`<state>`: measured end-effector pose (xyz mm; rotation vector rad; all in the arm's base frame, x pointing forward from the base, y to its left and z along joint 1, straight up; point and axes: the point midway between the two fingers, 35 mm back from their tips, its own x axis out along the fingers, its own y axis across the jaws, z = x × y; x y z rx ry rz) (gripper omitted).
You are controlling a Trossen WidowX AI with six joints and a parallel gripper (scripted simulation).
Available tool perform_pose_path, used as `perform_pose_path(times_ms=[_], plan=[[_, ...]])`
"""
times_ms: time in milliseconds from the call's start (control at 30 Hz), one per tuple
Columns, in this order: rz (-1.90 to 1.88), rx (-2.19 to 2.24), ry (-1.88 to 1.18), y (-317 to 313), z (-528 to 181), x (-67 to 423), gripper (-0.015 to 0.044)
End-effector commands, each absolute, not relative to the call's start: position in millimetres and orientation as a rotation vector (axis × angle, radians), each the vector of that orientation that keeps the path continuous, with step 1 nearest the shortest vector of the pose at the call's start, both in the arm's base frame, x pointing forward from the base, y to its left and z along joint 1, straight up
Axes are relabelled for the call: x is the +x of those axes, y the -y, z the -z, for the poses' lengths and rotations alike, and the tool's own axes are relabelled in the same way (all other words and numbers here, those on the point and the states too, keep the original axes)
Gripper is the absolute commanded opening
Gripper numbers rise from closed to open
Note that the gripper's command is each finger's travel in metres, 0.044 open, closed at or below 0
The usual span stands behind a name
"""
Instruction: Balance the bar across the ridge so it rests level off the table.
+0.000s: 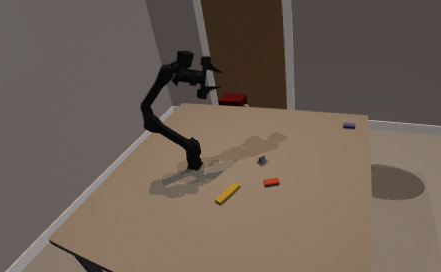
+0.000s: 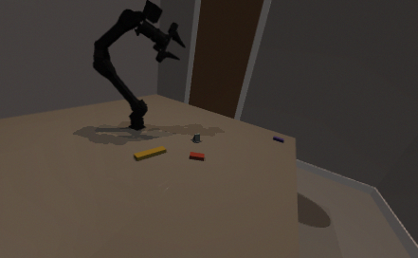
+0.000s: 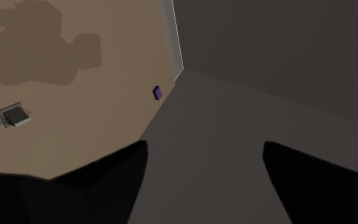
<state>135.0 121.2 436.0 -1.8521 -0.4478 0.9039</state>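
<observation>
Top view, left to right: claw [image 1: 211, 79] hangs high above the counter [image 1: 129, 225], fingers apart, nothing between them. Yellow bar [image 1: 227, 193] lies flat, untouched, free on all sides for a pinch. Grey ridge [image 1: 262, 160] stands apart beyond it, orange block [image 1: 271, 182] just beside the lane, purple block [image 1: 349, 126] near the far edge, out of play.

A bare indoor test room — plain grey walls [image 1: 59, 75], a brown door [image 1: 244, 50] in a pale frame at the far side, light skirting along the floor. One large tan table [image 1: 304, 220] fills it — a robot workbench, nothing homely.
</observation>
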Motion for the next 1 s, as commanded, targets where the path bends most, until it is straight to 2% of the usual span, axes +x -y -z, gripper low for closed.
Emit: perform_pose_path(times_ms=[0, 567, 967], plan=[[-0.918, -1.852, 0.310, -118.8, -418.0, 160.3, 0.0315], [-0.951, -1.768, -0.193, -81.9, -346.4, 241.8, 0.0315], [-0.954, -1.685, -0.475, -38.3, -299.5, 272.5, 0.0315]])
